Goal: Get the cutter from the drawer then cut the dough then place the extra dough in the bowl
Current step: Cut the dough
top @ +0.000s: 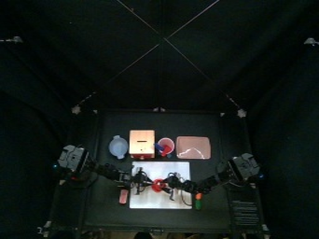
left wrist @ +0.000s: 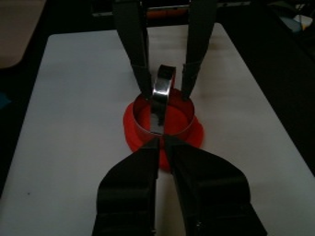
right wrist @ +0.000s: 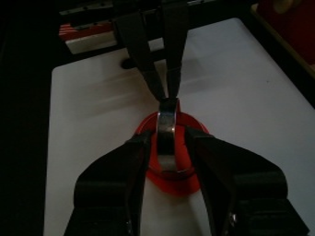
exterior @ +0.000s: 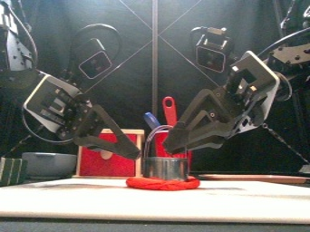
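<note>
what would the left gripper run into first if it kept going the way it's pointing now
The round metal cutter standing on the red dough. The left gripper points straight at its near rim and may already touch it. Past the cutter, the right gripper faces it from the other side.

box [exterior: 103, 149] and cup [top: 166, 145] behind cutter [exterior: 165, 166], board [left wrist: 68, 111] sides free

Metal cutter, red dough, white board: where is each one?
metal cutter [exterior: 166, 168], front view, on its shiny round wall.
red dough [exterior: 164, 184], front view, on its front edge below the cutter.
white board [left wrist: 74, 120], left wrist view, on a bare stretch beside the dough.
</note>
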Robot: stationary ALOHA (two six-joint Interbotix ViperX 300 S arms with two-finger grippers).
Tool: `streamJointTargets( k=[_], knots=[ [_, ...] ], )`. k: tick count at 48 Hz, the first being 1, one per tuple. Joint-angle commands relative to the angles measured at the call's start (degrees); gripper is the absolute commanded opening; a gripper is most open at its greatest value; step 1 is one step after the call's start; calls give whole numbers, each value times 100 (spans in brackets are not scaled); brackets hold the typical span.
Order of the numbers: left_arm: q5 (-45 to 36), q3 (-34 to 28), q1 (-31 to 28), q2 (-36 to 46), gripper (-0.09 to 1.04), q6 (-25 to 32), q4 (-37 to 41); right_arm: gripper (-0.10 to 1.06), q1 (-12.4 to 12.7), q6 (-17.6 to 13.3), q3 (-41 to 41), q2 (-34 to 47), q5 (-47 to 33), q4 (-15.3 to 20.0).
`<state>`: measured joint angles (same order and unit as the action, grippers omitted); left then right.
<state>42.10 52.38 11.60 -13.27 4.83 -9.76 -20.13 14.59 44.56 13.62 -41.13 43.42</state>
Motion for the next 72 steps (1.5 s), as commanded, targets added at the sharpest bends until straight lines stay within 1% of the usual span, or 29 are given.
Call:
streamJointTargets(
  k=[1,15,22,34,42,53,72],
  knots=[
    [-35,-167,9,0,54,0,-26,73,26,-9,-88,-246,-26,-70],
    [-352,-308,9,-167,54,-9,-88,69,26,-9,-88,-229,9,-88],
    [-360,-299,9,-185,54,-9,-202,66,35,0,-97,-229,0,-88],
    [-360,-290,18,-229,54,-9,-202,60,44,-9,-114,-220,9,-185],
    [-360,-308,9,-255,54,-9,-202,56,62,-9,-114,-220,44,-185],
    [-422,-308,18,-255,54,-9,-202,54,97,9,-123,-290,53,-193],
    [-580,-334,9,-255,54,-9,-211,54,185,0,-79,-545,44,-334]
  ],
)
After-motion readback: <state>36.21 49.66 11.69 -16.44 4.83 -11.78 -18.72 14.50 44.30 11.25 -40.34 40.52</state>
